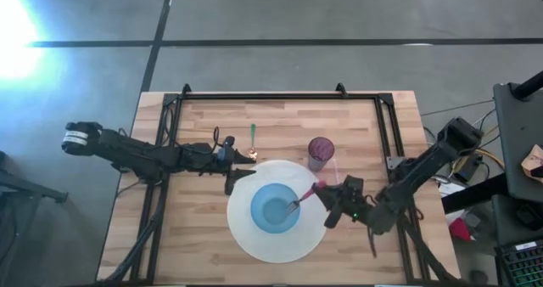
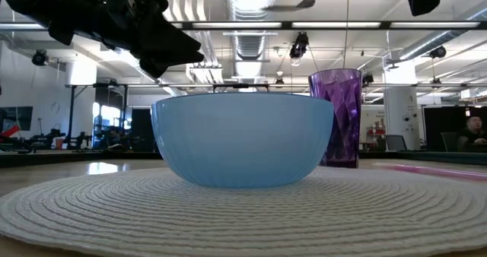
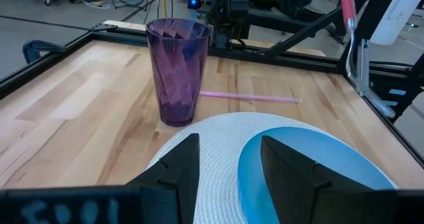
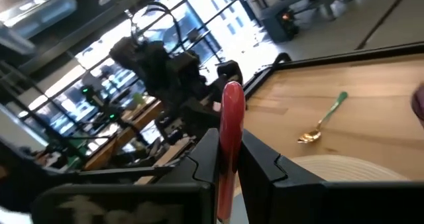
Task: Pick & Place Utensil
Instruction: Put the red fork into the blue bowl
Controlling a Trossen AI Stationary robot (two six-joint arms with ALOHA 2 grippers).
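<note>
A red-handled metal utensil [image 1: 304, 196] is held by my right gripper [image 1: 324, 189], which is shut on it at the right side of the blue bowl [image 1: 276, 208]. The utensil's metal end [image 1: 293, 205] hangs over the bowl. The bowl sits on a round white placemat [image 1: 254, 240]. My left gripper [image 1: 240, 177] is open and holds nothing, just above the placemat's left edge; in the left wrist view its fingers [image 3: 228, 174] point toward the purple cup [image 3: 177, 68]. A green-handled gold spoon [image 1: 253, 143] lies on the table beyond the placemat. My right gripper pinches the utensil's red handle [image 4: 230, 128] between its two fingers, which lie across the handle. It comes from the table's right side, nearly level. The utensil is lifted clear, tilted with its metal end [image 3: 356, 58] lower, above the bowl.
The purple cup [image 1: 321, 151] stands upright on the table by the placemat's far right edge. A thin pink stick [image 3: 248, 97] lies flat on the table to the right of it. A black frame [image 1: 280, 95] runs round the table's far and side edges. Bare wood lies to the left.
</note>
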